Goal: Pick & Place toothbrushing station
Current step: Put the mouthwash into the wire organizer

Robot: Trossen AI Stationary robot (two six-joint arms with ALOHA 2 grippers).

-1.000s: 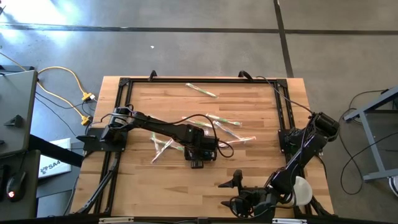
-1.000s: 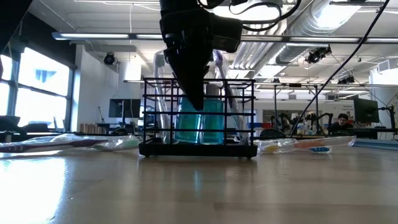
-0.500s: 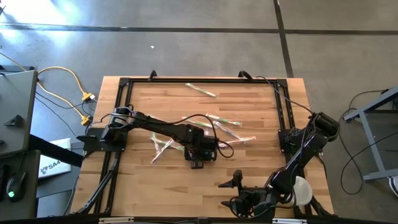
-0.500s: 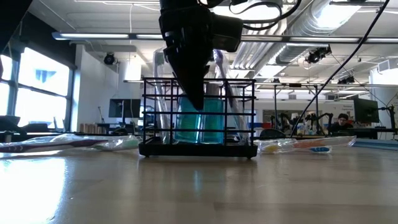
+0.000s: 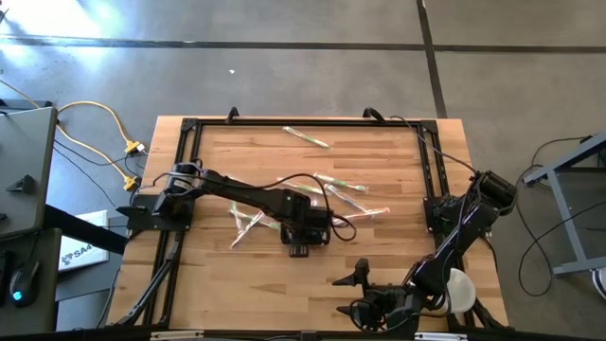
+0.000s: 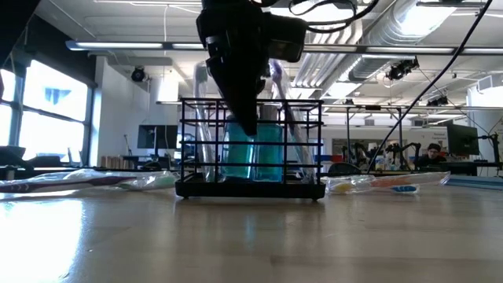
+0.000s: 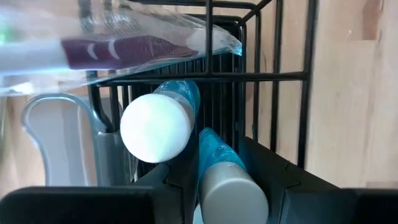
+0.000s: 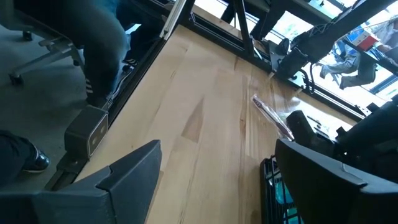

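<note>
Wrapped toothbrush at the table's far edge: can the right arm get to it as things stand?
Probably yes. The wrapped toothbrush lies alone on bare wood, and the right gripper, jaws open and empty, waits at the near edge; the left gripper works mid-table, off that path.

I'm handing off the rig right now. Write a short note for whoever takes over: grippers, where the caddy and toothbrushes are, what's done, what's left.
Left gripper: over the black wire caddy near the table's middle, fingers reaching down on either side of the grey-capped teal tube inside; whether it grips the tube is not clear.
Right gripper: open, waiting at the near edge, right side.
Caddy: standing on the table, holding teal tubes and a wrapped toothbrush.
Loose wrapped toothbrushes lie around it, and one near the far edge.
Done: caddy partly stocked.
Left: check the grip, then finish with the teal tube and the loose wrapped toothbrushes.
</note>
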